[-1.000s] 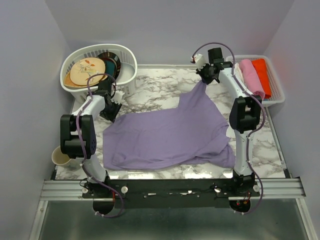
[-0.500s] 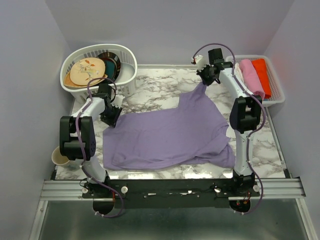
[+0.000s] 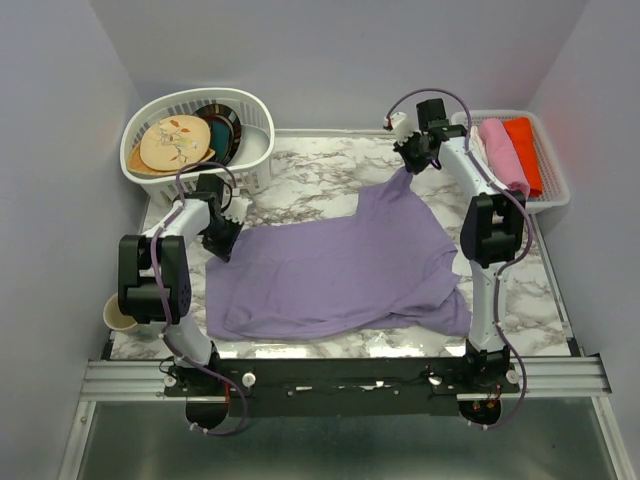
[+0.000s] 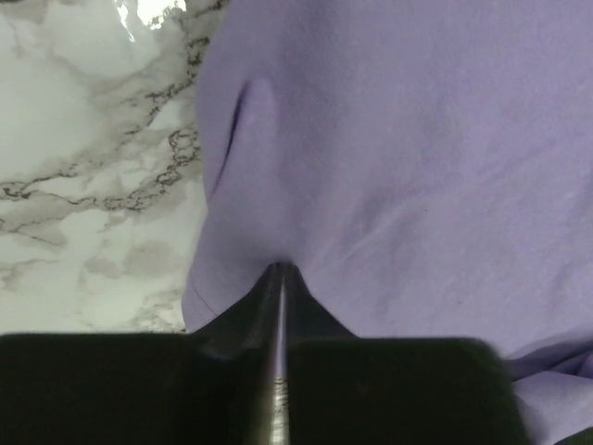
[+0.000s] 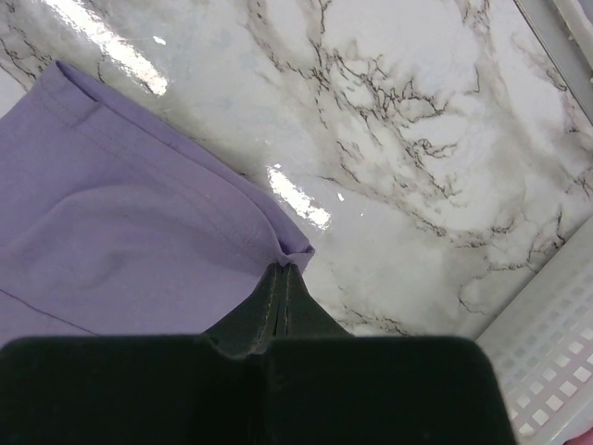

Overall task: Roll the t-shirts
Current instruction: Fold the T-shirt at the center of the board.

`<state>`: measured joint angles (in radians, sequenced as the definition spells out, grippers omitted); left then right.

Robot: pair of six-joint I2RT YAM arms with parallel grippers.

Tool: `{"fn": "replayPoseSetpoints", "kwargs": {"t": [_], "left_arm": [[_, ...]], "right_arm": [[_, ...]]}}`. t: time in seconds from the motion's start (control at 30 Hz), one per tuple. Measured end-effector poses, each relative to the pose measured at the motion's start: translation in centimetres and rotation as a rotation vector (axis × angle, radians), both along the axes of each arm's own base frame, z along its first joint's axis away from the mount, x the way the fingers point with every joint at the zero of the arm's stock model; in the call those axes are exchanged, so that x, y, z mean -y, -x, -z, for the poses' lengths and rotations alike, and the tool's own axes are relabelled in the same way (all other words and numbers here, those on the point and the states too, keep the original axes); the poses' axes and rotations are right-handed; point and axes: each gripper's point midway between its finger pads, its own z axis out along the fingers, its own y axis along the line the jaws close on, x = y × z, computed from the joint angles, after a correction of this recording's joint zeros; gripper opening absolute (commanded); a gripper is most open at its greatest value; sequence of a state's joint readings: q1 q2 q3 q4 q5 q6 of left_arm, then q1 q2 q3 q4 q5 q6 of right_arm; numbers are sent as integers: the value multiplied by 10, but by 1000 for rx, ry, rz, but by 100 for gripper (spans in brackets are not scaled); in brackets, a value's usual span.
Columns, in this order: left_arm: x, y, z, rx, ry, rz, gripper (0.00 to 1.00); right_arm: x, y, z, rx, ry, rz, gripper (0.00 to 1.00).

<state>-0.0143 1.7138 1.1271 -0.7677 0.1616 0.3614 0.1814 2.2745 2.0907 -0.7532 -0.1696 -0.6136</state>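
Note:
A lavender-purple t-shirt (image 3: 340, 270) lies spread over the marble table, one corner drawn up toward the far right. My left gripper (image 3: 224, 238) sits at the shirt's left edge, shut on a pinch of the t-shirt (image 4: 389, 167) cloth, fingertips together in the left wrist view (image 4: 281, 269). My right gripper (image 3: 411, 166) is at the far corner, shut on the hemmed edge of the t-shirt (image 5: 139, 232), as the right wrist view (image 5: 283, 269) shows.
A white laundry basket (image 3: 255, 150) holding plates stands at the far left. A white tray (image 3: 553, 165) with pink and orange-red cloth bundles sits at the far right; its wall (image 5: 547, 362) shows beside my right gripper. A cup (image 3: 120, 315) stands at the near left.
My left gripper has moved slightly down onto the shirt's left edge and shut on the fabric. The right arm and the shirt's far corner have stayed put.

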Motion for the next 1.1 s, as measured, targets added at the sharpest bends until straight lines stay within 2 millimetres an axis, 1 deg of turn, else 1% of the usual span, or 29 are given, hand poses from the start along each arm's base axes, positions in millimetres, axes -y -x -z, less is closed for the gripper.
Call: {"fn": "replayPoseSetpoints", "kwargs": {"t": [0.03,0.1,0.2,0.27,0.37,0.4,0.47,0.5,0.57,0.7,0.8,0.87,0.9,0.97,1.0,1.1], "left_arm": [[0,3,0,-1,-2,0,98],[-5,7,-2,5,-25,-10,99],[-10,3,-7,36,-52,-22,99],[-11,0,-8,45,-61,-25,98],[-12,-1,-8,51,-67,-28,93],[-12,-1,-8,52,-67,-28,85],[-12,-1,-6,47,-65,-27,77],[-12,-1,-4,40,-65,-23,71],[-10,0,3,11,-57,-20,67],[-8,6,17,-43,-42,-15,47],[-8,6,17,-43,-30,-12,39],[-9,6,17,-44,-21,-23,35],[-10,6,17,-45,-20,-27,26],[-9,6,15,-41,-15,-35,21],[-9,6,12,-36,-14,-35,12],[-8,5,1,-3,-13,-45,4]], "right_arm": [[0,0,0,-2,-2,3,0],[0,1,1,-5,-8,10,0],[-1,2,-2,-5,-16,15,0],[-2,2,-4,-3,-19,14,0],[-2,4,-6,-2,-22,16,0],[-1,4,-7,-1,-22,17,0],[-1,5,-8,-1,-24,19,0],[-1,5,-8,-1,-24,19,0],[-1,6,-7,-3,-25,22,0],[-1,7,-5,-11,-27,26,0],[-1,9,-3,-17,-25,26,0],[-1,10,-2,-20,-25,26,0],[-1,11,-2,-21,-25,27,0],[0,12,-3,-21,-25,27,1],[-1,12,-4,-19,-26,27,0],[0,12,-7,-15,-27,29,0]]}}
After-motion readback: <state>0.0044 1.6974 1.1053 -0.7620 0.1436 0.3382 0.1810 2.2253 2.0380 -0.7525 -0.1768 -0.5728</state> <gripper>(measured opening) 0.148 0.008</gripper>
